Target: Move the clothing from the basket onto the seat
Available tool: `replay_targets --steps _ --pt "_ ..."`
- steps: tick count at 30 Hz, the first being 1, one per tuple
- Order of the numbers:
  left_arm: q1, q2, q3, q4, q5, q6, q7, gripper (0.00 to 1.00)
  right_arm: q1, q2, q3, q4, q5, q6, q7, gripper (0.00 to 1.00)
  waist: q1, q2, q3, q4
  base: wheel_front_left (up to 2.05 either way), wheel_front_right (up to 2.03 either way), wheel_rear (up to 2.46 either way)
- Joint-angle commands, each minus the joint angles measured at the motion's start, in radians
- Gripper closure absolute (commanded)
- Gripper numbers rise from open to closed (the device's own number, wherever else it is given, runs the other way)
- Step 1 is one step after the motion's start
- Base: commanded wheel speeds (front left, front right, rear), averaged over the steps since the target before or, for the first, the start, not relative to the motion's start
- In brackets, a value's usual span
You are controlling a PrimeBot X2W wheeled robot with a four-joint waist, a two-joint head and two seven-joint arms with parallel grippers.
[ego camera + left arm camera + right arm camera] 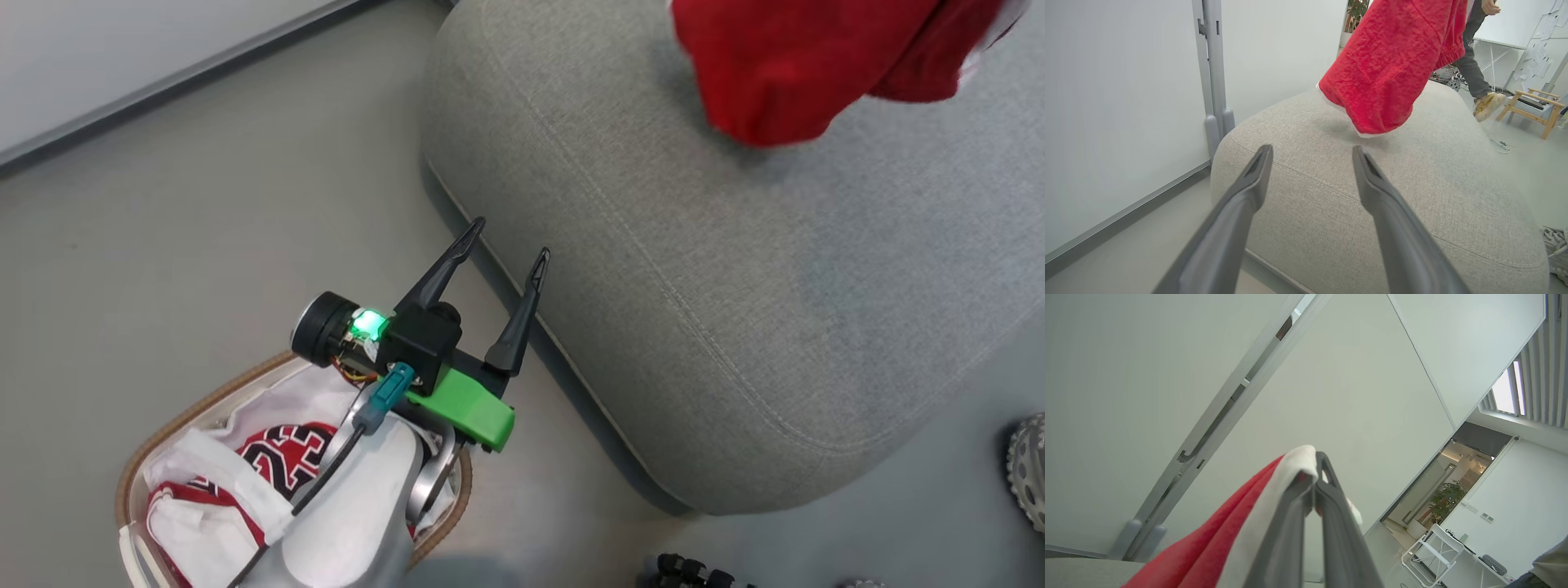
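The seat (735,327) is wearing rough, matt grey cloth. The red garment (1388,69) is looking like soft, bumpy cloth. The basket (124,482) is showing smooth white plastic and a brown woven rim. The fingers (1237,220) of the left claw (1311,152) are looking smooth and matt.

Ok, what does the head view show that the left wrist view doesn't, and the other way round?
Head view's own: the basket on the floor near the seat, with the number 23 garment lying inside it. Left wrist view's own: a person's leg, a wooden chair and a grey wall post. Shared: the grey seat, a red garment hanging over it, and the left gripper, open and empty.
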Motion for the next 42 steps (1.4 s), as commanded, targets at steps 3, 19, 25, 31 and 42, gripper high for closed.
replay_targets --steps 3,19,25,31,42 --pt "-0.048 0.006 -0.015 -0.004 0.013 -0.005 0.000 0.00 -0.018 0.010 -0.030 0.076 -0.006 -0.001 0.000 1.00 -0.0001 -0.0001 0.124 0.095 0.00 0.00 0.00" --pt "-0.108 0.013 -0.056 0.031 0.017 -0.006 0.000 0.00 0.289 0.180 -0.298 0.372 -0.089 -0.001 0.000 1.00 -0.0001 -0.0001 0.230 0.189 0.00 0.00 0.00" --pt "-0.066 0.010 -0.037 0.041 0.001 -0.006 0.000 0.00 0.429 0.262 -0.395 0.343 -0.108 -0.001 0.000 0.00 -0.0001 -0.0001 0.155 0.186 0.00 0.00 0.00" --pt "0.000 0.006 0.006 0.042 -0.010 -0.006 0.000 0.00 0.562 0.303 -0.425 0.266 -0.117 -0.001 0.000 0.00 -0.0001 -0.0001 0.042 0.193 0.00 0.00 0.00" --pt "0.111 0.005 0.086 0.016 -0.033 0.022 0.000 0.00 0.659 0.339 -0.353 0.080 -0.012 -0.001 0.000 0.00 -0.0001 -0.0001 -0.090 0.265 0.00 0.00 0.00"
